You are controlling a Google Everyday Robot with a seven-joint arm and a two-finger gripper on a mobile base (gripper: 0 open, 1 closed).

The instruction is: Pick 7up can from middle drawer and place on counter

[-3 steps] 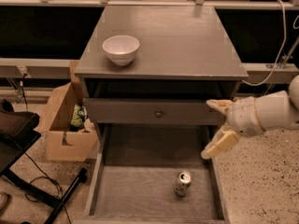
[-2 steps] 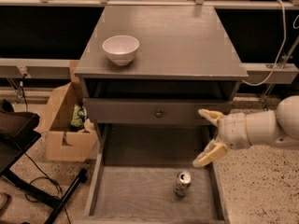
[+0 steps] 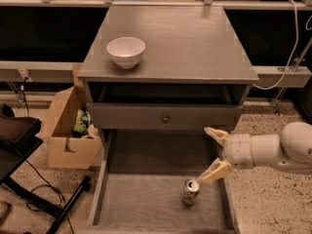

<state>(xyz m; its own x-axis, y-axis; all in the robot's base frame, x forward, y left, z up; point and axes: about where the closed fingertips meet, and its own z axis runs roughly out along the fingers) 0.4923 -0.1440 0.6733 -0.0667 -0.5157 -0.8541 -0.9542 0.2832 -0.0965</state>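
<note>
Change: the gripper (image 3: 205,155) has dropped lower and come in leftward from the right side, closer to the 7up can (image 3: 190,192), which has stayed put.
Counter (image 3: 195,43): bare but for a white bowl (image 3: 126,51) near its front-left corner; the right half is free for setting the can down.
Middle drawer (image 3: 99,194): pulled fully out below a closed drawer front (image 3: 165,117) with a knob.
Arm (image 3: 273,150): enters from the right, forearm roughly level above the drawer's right wall, wrist pointing left.
Gripper: jaws spread wide, one finger high and one low, the opening facing left over the drawer's right half.
7up can: upright on the drawer floor, right of centre and toward the front edge, pull-tab top showing.
Relation: the can's long axis is vertical and it lies below and slightly left of the jaws. The lower fingertip looks just beside its top, though I cannot tell if they touch. By my reading, the gripper must drop further and straddle it.
</note>
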